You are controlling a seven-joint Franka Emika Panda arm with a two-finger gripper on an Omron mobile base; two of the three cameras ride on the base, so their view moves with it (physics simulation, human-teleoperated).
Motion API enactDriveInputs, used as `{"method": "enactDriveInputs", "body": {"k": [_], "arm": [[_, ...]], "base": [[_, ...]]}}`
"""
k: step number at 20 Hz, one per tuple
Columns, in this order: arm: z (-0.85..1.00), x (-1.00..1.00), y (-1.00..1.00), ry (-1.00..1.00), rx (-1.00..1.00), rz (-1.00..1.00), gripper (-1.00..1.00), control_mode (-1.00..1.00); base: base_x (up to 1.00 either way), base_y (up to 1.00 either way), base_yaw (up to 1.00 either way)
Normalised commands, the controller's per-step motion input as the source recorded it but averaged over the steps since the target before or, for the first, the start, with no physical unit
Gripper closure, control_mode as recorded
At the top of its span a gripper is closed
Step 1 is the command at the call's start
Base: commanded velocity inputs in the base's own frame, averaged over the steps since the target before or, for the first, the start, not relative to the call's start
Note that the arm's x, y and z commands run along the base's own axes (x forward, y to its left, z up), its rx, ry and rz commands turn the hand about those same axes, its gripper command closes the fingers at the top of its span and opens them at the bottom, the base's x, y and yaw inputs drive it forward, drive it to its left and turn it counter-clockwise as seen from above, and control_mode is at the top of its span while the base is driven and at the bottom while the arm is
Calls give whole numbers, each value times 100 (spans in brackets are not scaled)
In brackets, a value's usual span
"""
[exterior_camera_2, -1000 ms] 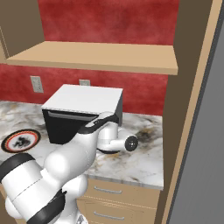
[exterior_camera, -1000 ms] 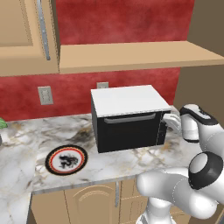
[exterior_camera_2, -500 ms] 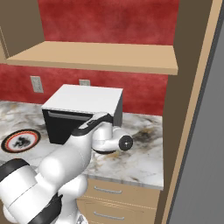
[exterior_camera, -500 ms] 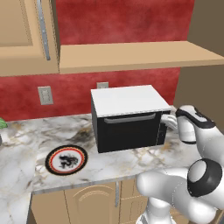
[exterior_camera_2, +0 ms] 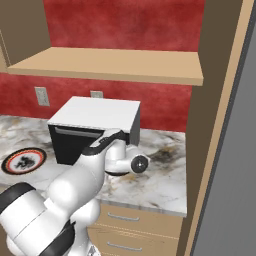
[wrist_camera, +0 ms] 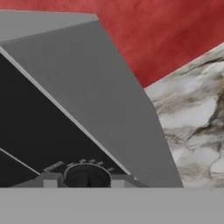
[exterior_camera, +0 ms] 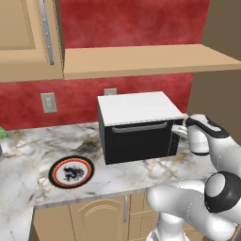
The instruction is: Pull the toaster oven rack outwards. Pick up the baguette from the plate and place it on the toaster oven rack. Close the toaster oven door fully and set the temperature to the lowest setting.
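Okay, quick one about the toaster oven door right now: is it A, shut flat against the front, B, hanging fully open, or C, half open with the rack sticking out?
A: the toaster oven door lies flat against the front of the toaster oven, with its grey handle bar along the top edge and no rack sticking out.

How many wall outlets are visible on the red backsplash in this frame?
2. One wall outlet sits on the red backsplash left of the toaster oven; a second outlet peeks just above the oven's white top. The oven may hide others behind it.
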Motion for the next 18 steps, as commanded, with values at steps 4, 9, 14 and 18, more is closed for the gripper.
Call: {"method": "enactDriveInputs", "body": {"k": [4, 9, 14, 18], "arm": [[0, 24, 0, -4, -26, 6, 100, -100], [-1, 10, 0, -13, -32, 10, 100, -100], [0, 0, 0, -26, -38, 14, 100, -100], [0, 0, 0, -34, -40, 13, 100, -100]], "base": [[0, 0, 0], [0, 0, 0], [0, 0, 0], [0, 0, 0]]}}
